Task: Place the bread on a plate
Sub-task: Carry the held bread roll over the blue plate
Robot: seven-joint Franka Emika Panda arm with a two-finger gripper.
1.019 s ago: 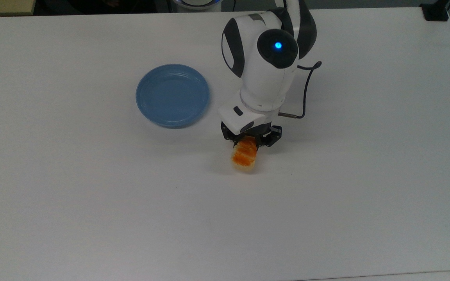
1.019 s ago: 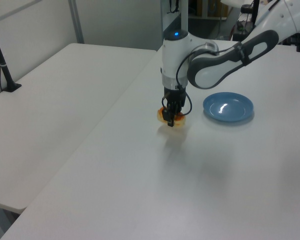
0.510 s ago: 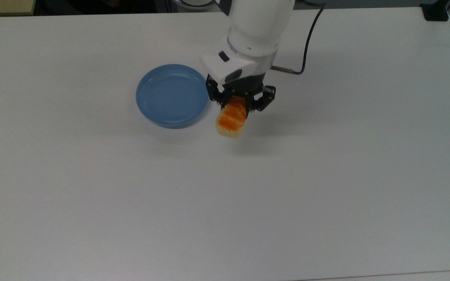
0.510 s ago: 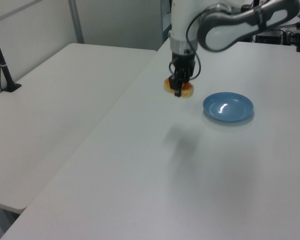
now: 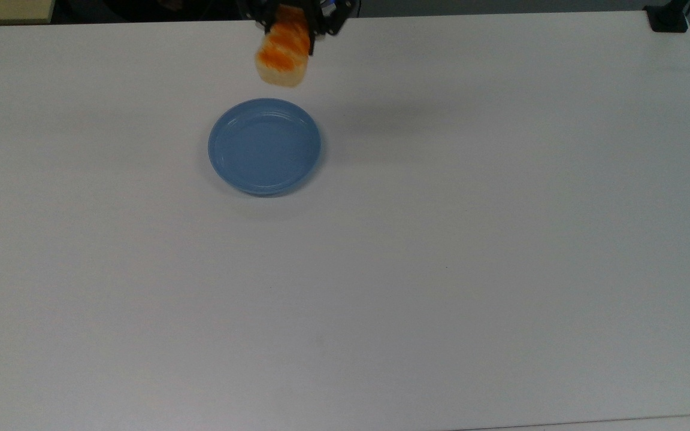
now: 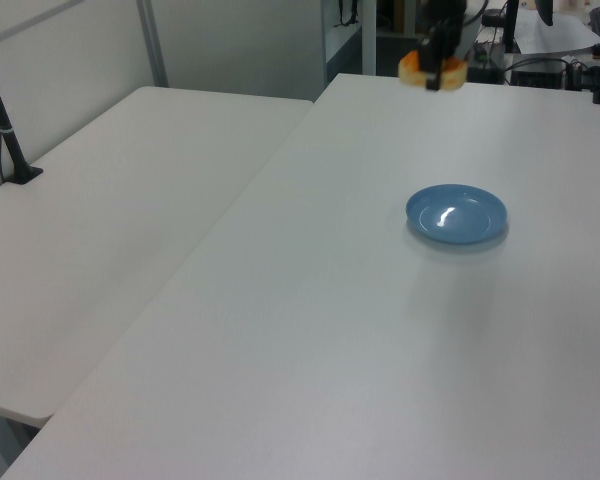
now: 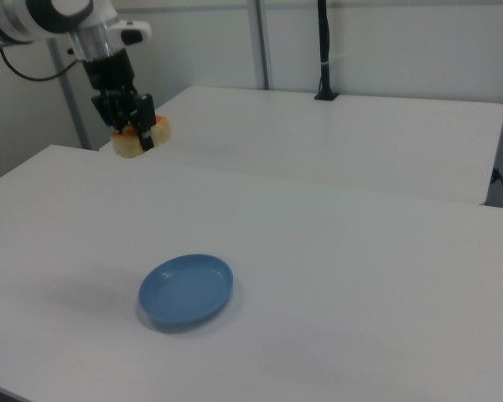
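The bread (image 5: 282,54) (image 6: 432,70) (image 7: 139,138), cream-sided with an orange-brown top, hangs high above the table with my gripper (image 5: 297,15) (image 7: 132,117) shut on it. It sits at the top view's upper edge, just beyond the plate's far rim. The light-blue plate (image 5: 265,146) (image 6: 456,213) (image 7: 186,289) lies flat on the white table with nothing on it. In the right view the bread is well above and to the left of the plate. In the left view it hovers above and slightly left of the plate.
A second white table (image 6: 110,210) stands alongside in the left view. A black post (image 7: 323,50) rises at the far table edge in the right view. A black clamp (image 5: 668,18) sits at the top view's upper right corner.
The gripper has lifted the bread high off the table and carried it toward the top view's upper left, from beside the plate to beyond its far rim. The plate has not moved.
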